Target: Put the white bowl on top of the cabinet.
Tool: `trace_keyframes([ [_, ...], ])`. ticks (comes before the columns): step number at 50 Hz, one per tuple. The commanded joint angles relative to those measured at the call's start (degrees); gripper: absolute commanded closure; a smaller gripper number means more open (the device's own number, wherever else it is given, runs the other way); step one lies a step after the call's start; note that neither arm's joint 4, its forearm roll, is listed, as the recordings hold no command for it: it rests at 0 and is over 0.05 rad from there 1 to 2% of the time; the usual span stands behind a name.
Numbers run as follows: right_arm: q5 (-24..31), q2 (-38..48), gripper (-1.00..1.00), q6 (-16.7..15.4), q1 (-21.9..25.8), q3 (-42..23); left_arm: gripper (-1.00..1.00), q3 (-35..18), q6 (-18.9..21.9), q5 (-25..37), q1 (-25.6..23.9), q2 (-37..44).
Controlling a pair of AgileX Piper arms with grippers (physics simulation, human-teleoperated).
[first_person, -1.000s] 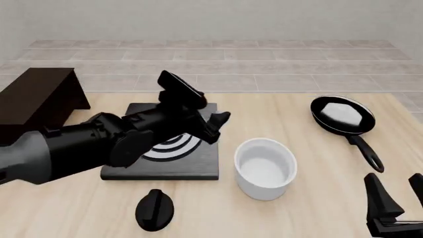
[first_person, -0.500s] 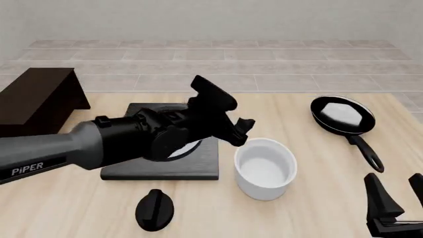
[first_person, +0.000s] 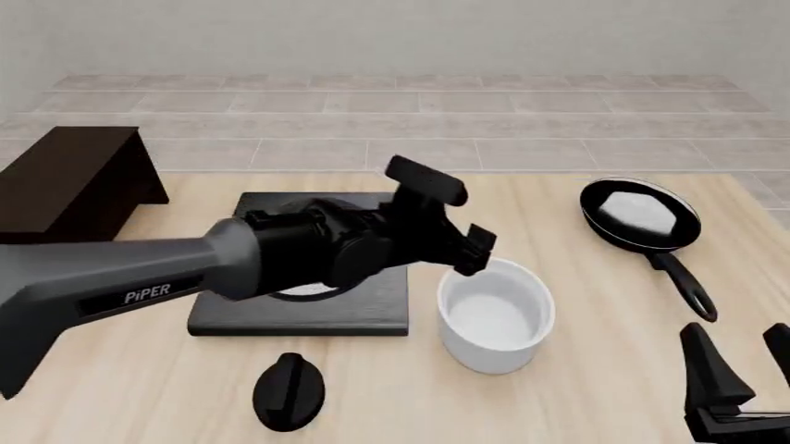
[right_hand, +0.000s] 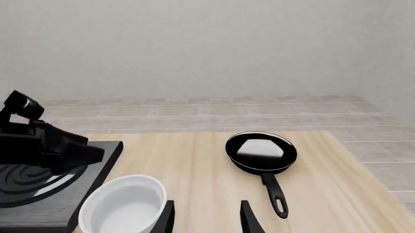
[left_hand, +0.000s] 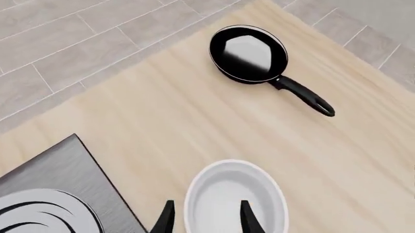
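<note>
The white bowl [first_person: 497, 314] stands upright on the table just right of the stove plate, also seen in the left wrist view [left_hand: 236, 199] and the right wrist view [right_hand: 123, 206]. My left gripper [first_person: 475, 252] hangs open over the bowl's left rim; in its wrist view the gripper [left_hand: 206, 221] has one finger outside the rim and one over the inside, not closed on it. The dark cabinet [first_person: 68, 185] sits at the table's far left. My right gripper [first_person: 745, 370] rests open and empty at the front right, its wrist view [right_hand: 206, 218] looking across the table.
A black stove plate [first_person: 309, 301] with white rings lies under my left arm. In front of it sits a black knob-like object [first_person: 289, 391]. A black frying pan [first_person: 639, 215] with a white patch lies at the back right, handle toward the front.
My left arm has swung right from above the stove plate and lowered its gripper to the bowl's left rim. The bowl and the right arm have not moved.
</note>
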Motion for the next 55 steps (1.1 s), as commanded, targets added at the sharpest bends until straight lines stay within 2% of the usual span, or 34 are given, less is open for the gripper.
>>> trace_keyframes([
  [1,0.0,0.01,-1.0,-0.01,-0.01,0.0,-1.0,-3.3,-3.71,2.46,0.17,3.61],
  [2,0.0,0.0,-1.0,0.02,-0.01,0.0,-1.0,-3.9,-5.0,3.11,0.28,4.43],
  [36,-0.03,0.04,-1.0,-0.01,0.02,0.0,-1.0,-9.81,-5.96,6.19,0.74,11.48],
  [55,-0.01,0.01,-1.0,0.0,0.0,0.0,-1.0,-11.12,-7.52,5.8,0.63,15.07],
])
